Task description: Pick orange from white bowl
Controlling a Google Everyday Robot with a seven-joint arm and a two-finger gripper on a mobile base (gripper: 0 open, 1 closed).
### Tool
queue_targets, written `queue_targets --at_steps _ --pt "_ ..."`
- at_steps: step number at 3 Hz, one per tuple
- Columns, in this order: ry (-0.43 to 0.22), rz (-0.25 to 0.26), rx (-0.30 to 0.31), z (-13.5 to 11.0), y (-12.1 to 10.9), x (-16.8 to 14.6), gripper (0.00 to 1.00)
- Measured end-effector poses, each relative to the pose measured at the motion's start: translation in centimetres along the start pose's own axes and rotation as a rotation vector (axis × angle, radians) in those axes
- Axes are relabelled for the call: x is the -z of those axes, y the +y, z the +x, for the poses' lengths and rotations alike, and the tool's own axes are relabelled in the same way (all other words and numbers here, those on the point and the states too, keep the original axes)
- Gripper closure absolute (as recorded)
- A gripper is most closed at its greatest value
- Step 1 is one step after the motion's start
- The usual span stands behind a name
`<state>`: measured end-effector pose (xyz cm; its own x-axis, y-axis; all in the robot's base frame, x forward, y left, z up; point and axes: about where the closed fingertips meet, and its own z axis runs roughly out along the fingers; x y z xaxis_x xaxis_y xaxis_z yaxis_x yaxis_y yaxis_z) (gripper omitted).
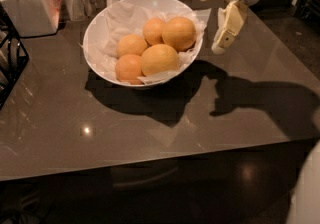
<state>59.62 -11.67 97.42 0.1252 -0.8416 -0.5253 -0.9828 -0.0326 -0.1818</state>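
Observation:
The white bowl (95, 43), lined with crumpled white paper, stands on the dark table at the upper middle. It holds five oranges. The two biggest are one at the right rear (179, 33) and one at the front (159, 59); three smaller ones lie to their left. My gripper (209, 22) hangs in the air just right of the bowl's rim, above the table and about level with the rim. Its cream fingers (227, 28) are spread apart and hold nothing. It touches neither the bowl nor any orange.
A white lidded jar (25, 5) stands at the back left, with a clear glass (75, 5) beside it. A black wire rack (7, 63) sits at the left edge. The table's front edge (150, 160) runs across the lower part of the view.

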Motion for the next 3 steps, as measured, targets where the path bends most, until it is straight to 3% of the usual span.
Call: queue_targets --at_steps 1,2,3 --pt "-0.011 0.022 0.002 -0.23 -0.92 -0.22 0.0" --pt "-0.011 0.022 0.002 -0.24 -0.93 -0.23 0.19" --pt "-0.021 0.035 0.006 -0.54 -1.52 -0.64 0.29"
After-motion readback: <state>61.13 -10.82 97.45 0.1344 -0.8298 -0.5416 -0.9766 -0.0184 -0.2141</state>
